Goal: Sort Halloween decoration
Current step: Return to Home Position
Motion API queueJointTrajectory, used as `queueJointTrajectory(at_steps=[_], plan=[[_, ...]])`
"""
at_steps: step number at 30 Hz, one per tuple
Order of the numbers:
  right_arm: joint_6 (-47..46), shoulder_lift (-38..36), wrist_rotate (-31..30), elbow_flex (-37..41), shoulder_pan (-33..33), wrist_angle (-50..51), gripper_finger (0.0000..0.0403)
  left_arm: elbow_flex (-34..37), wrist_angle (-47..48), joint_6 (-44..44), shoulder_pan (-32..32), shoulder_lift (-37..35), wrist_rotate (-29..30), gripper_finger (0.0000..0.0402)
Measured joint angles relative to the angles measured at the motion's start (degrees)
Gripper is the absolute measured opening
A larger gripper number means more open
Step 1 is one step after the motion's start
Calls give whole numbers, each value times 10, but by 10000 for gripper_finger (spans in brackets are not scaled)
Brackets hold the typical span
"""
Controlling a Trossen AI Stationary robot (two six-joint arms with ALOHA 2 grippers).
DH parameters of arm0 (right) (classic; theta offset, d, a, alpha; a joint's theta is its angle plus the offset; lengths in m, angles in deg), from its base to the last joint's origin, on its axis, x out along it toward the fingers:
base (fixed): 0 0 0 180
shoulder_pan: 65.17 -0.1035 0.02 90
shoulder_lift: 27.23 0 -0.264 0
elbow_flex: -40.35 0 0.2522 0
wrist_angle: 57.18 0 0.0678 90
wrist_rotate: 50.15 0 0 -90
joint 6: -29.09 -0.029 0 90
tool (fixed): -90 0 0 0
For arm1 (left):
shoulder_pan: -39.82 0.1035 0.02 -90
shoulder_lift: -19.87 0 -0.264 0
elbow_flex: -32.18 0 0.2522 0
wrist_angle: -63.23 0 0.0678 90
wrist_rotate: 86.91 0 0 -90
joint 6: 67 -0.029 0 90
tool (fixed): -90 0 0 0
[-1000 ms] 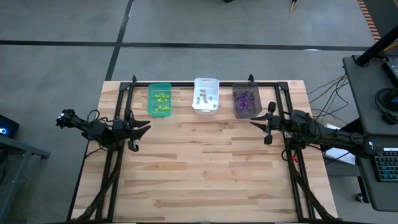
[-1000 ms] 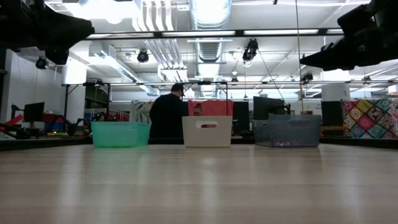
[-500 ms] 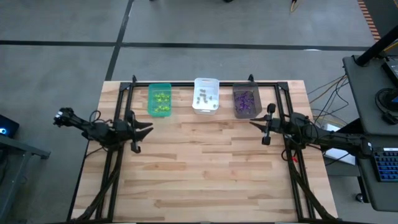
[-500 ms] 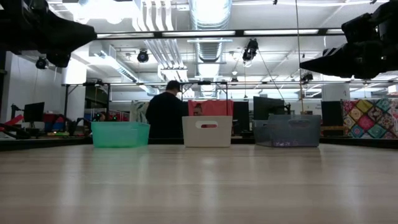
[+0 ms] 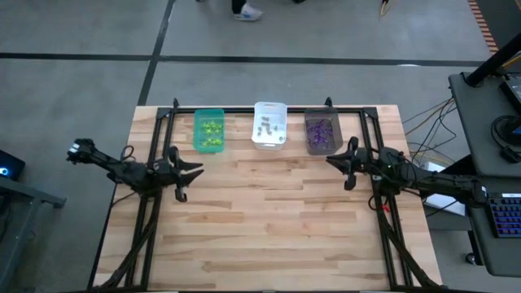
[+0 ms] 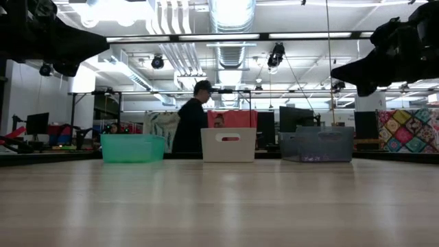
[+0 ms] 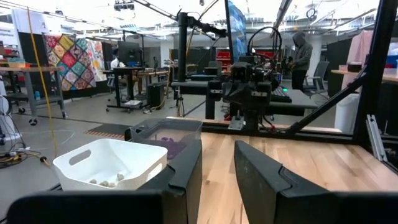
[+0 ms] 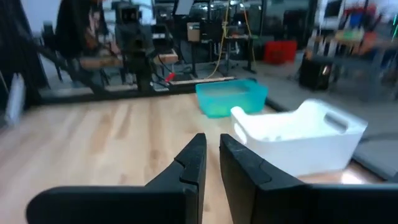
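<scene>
Worktop (image 5: pixel 269 220) bare, trinkets all binned by colour. Left gripper (image 7: pixel 216 163) slightly spread, right gripper (image 8: pixel 212 155) nearly pressed together, both empty. Park arms clear of bins.

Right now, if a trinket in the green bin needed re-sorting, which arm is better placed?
Left, probably. The left gripper hovers just below the green bin; the right gripper sits beside the dark grey bin, across the white bin.
</scene>
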Motion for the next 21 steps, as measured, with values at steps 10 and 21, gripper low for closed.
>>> queueJointTrajectory(at_steps=[10,21], plan=[[-86,3,-1,0,-2,48,38,0,0,0,0,28,0,77],[-80,-62,-1,0,-61,57,38,0,0,0,0,55,0,77]])
